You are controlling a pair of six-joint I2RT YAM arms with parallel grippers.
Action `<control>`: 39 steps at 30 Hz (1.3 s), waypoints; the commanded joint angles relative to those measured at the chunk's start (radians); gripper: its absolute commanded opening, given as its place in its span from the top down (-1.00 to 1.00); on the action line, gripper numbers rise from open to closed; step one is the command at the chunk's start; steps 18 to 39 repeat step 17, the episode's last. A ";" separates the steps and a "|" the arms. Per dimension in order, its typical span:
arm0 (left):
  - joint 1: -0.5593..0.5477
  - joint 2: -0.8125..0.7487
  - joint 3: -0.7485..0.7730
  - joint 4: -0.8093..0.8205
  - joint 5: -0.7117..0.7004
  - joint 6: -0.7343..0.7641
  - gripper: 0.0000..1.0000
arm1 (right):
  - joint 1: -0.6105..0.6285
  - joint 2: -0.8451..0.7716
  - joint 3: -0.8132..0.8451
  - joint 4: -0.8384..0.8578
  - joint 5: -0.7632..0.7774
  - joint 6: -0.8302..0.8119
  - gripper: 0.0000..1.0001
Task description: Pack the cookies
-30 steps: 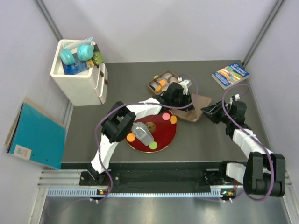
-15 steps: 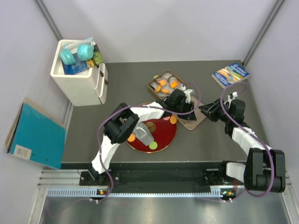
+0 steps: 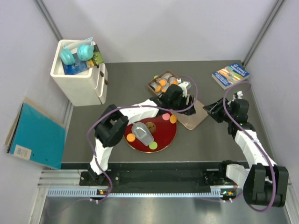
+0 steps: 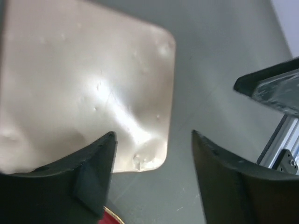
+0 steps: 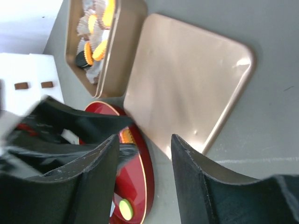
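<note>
From the overhead view I have the red plate (image 3: 161,138) on the counter (image 3: 210,144), near the front and between the 2 arms. 5 loose cookies lie on the plate: an orange cookie (image 3: 131,137) on the left side, a green cookie (image 3: 153,145) at the near rim, a brown cookie in the middle, and a pink cookie (image 3: 165,116) beside another orange one (image 3: 173,119) at the far right rim. A gray object (image 3: 142,133) lies in the middle of the plate.

Just behind the plate sits the open tin (image 5: 125,51). It holds more orange cookies in white paper cups (image 5: 88,28). The tin's flat gold lid (image 3: 195,115) lies on the counter to the right of the plate, right next to the tin.

The left gripper (image 4: 153,140) reaches over the far rim of the plate and hangs above the lid. Its fingers are spread apart with nothing between them. The right gripper (image 5: 144,140) sits off the lid's right side, pointing toward it. Its fingers are also apart and hold nothing. Through them I see the lid, the tin and the plate's edge.

A white storage box (image 3: 79,84) stands at the back left with teal headphones (image 3: 77,52) in it. A book (image 3: 230,74) lies at the back right and a blue folder (image 3: 37,135) off the counter's left.
</note>
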 commanded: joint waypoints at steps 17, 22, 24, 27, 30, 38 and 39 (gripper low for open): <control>-0.003 -0.598 -0.250 -0.199 -0.587 0.117 -0.98 | 0.074 -0.432 0.030 -0.178 0.098 -0.120 -0.04; -0.003 -0.598 -0.250 -0.199 -0.587 0.117 -0.98 | 0.074 -0.432 0.030 -0.178 0.098 -0.120 -0.04; -0.003 -0.598 -0.250 -0.199 -0.587 0.117 -0.98 | 0.074 -0.432 0.030 -0.178 0.098 -0.120 -0.04; -0.003 -0.598 -0.250 -0.199 -0.587 0.117 -0.98 | 0.074 -0.432 0.030 -0.178 0.098 -0.120 -0.04; -0.003 -0.598 -0.250 -0.199 -0.587 0.117 -0.98 | 0.074 -0.432 0.030 -0.178 0.098 -0.120 -0.04; -0.003 -0.598 -0.250 -0.199 -0.587 0.117 -0.98 | 0.074 -0.432 0.030 -0.178 0.098 -0.120 -0.04; -0.003 -0.598 -0.250 -0.199 -0.587 0.117 -0.98 | 0.074 -0.432 0.030 -0.178 0.098 -0.120 -0.04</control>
